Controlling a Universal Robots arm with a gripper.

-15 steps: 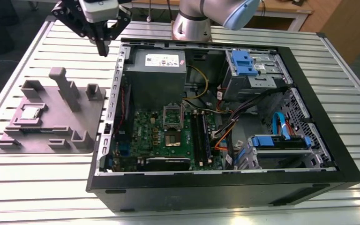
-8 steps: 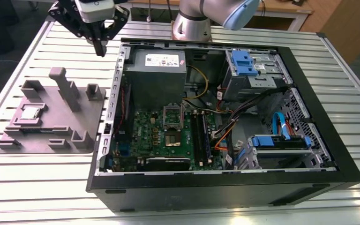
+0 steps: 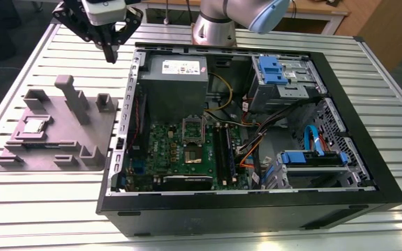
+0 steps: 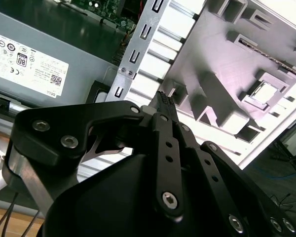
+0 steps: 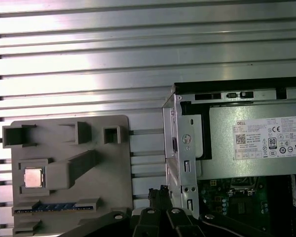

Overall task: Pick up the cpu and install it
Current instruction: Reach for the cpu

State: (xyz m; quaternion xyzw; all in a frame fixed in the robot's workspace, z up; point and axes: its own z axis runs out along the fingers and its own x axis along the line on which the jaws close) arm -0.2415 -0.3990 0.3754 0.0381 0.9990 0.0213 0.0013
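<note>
The cpu (image 3: 33,125) is a small silvery square lying in a recess of the grey fixture plate (image 3: 100,130), on the table at the exterior view's left. It also shows in both wrist views, as the cpu (image 5: 33,177) and the cpu (image 4: 266,94). My gripper (image 3: 110,55) hangs above the table between the fixture plate's far edge and the computer case's corner, well apart from the cpu. Its fingers are shut with nothing between them, and the gripper (image 4: 164,98) tips meet in a point. The green motherboard (image 3: 173,157) lies inside the open case, with its socket (image 3: 192,152) near the middle.
The open black computer case (image 3: 257,209) takes up the middle and the exterior view's right of the slatted metal table (image 3: 47,209). Inside are a grey power supply (image 3: 176,83), blue drive bays (image 3: 274,70), cables and memory slots. Upright grey posts (image 3: 75,99) rise from the fixture plate.
</note>
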